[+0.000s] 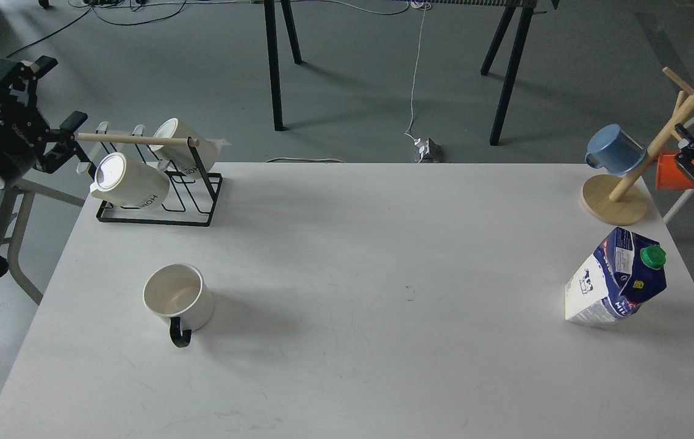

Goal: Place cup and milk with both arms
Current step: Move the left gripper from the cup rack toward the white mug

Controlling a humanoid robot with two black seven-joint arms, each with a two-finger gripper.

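The cup point(177, 297), squat and white with a small black handle pointing toward me, stands upright on the left part of the white table point(371, 256). Near the table's right edge stands the milk point(618, 277), a blue and white carton with a green cap. My left gripper point(58, 91) hovers open off the table's far left corner, well behind the cup and holding nothing. At the right edge of the view my right gripper point(691, 158) is open beyond the table, behind the milk, its fingers pointing left.
A black wire rack point(161, 210) with a wooden bar holds two tall white lettered mugs point(130, 180) at the back left. A wooden mug tree point(618, 198) with a blue mug point(614, 148) stands at the back right, an orange object point(667, 172) behind it.
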